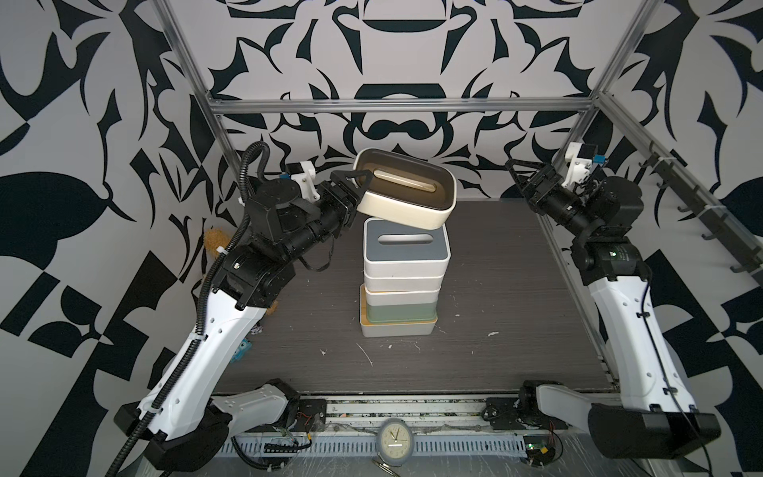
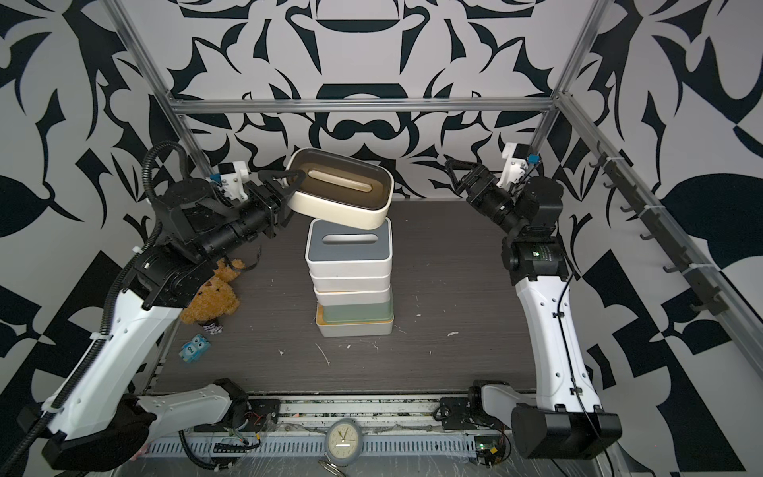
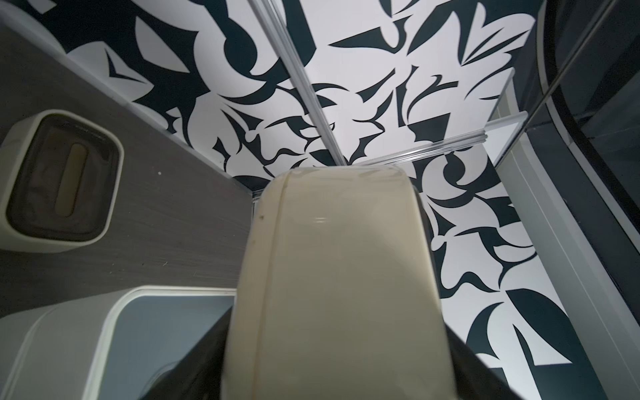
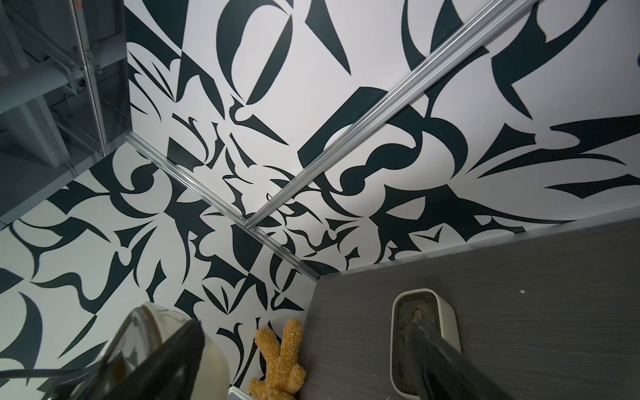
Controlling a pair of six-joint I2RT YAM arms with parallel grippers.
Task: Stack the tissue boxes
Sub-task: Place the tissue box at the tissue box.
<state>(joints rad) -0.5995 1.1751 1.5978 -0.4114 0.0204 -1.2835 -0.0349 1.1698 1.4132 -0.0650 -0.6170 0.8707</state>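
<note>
Several tissue boxes form a stack at the table's middle, topped by a grey-lidded box. Below it come two white boxes, a mint green box and a bamboo-lidded white box. My left gripper is shut on the end of a rounded cream box with a dark lid, tilted over the stack's far edge. Another cream box lies on the table behind; both top views hide it. My right gripper hangs open and empty at the back right.
A brown plush bear lies under my left arm by the left wall, with a small blue toy in front of it. A round clock sits beyond the table's front edge. Metal frame posts line the walls.
</note>
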